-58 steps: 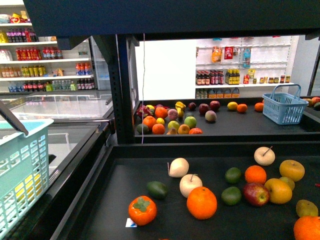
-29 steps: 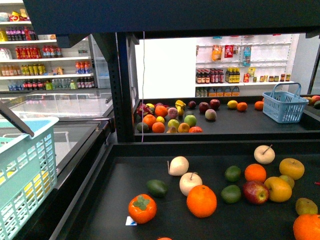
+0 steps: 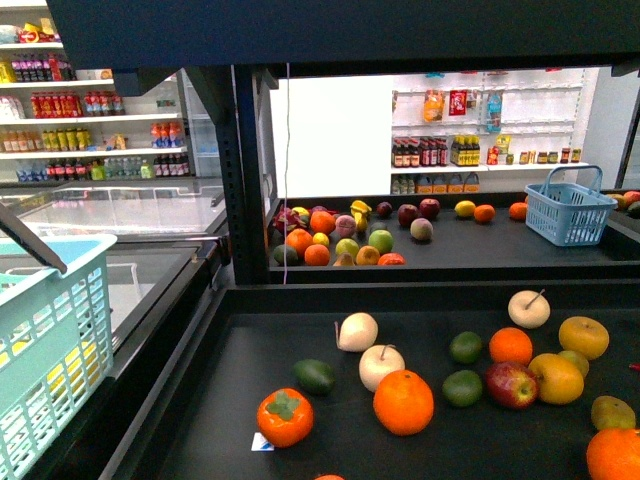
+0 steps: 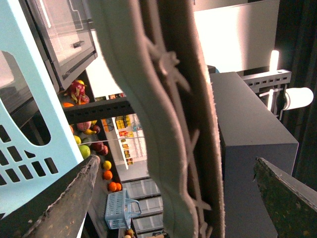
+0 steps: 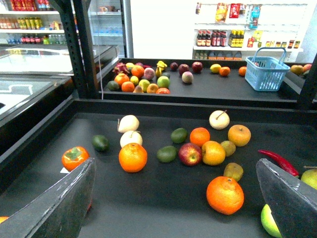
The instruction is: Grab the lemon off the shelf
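the lemon (image 3: 465, 210) lies on the far tray of the shelf (image 3: 420, 272), towards the right half of that tray, just beside a small orange (image 3: 484, 214) on its right. a dark red apple (image 3: 429, 210) sits a little to its left, and a blue basket (image 3: 568, 215) stands further right on the same tray. in the right wrist view the lemon (image 5: 215, 68) shows as a small yellow oval near the back rim, with the orange (image 5: 225, 71) next to it.

the right gripper (image 5: 174, 163) hangs over the near tray with its two fingers (image 5: 59, 203) spread wide and nothing between them. the lemon is well apart from it, beyond the whole near tray and the dividing rim. below and ahead of this gripper lie a large orange (image 5: 132, 157), a red apple (image 5: 190, 153), two green limes (image 5: 167, 153) and a yellow-orange round fruit (image 5: 213, 152).

the left gripper (image 4: 177, 159) points roughly towards the far tray. its fingers (image 4: 64, 208) stand wide apart, with a pale band running between them, and a light teal basket (image 3: 50, 340) hangs close at the robot's left. neither arm shows in the front view.
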{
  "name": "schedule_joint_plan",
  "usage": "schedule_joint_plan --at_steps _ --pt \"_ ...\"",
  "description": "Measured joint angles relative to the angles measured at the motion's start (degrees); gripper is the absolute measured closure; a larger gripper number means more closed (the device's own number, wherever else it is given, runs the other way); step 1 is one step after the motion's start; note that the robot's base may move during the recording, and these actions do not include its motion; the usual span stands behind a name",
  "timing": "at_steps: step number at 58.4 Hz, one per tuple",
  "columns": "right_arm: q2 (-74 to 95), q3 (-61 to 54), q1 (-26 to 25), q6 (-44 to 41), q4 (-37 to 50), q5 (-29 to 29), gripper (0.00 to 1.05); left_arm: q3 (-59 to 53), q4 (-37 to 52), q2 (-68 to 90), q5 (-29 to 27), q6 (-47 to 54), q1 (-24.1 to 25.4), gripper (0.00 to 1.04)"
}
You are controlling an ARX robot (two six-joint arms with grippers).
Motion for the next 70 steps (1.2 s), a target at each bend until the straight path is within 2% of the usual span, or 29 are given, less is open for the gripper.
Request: schedule_joint_plan --at_steps 11,26,52,61,70 --pt "0.0 0.0 0.0 0.0 0.0 0.0 0.07 -0.07 -8.13 -3.17 -0.9 1.97 0.33 0.08" --pt "0.0 0.0 0.0 0.0 0.0 0.0 0.07 -0.26 -14.12 -8.39 -0.85 3.85 0.66 0.08" --pt "0.0 0.0 0.0 0.0 0.0 0.0 0.07 -0.9 -43.54 -23.04 -3.61 15.74 1.36 0.08" --pt "0.0 0.0 0.0 0.0 0.0 0.0 0.07 -0.76 -57.42 -29.29 -7.08 24.96 1.42 0.08" --pt "0.0 0.0 0.0 0.0 0.0 0.0 0.07 -0.68 -70.25 -37.53 -12.76 41.79 -0.66 0.08"
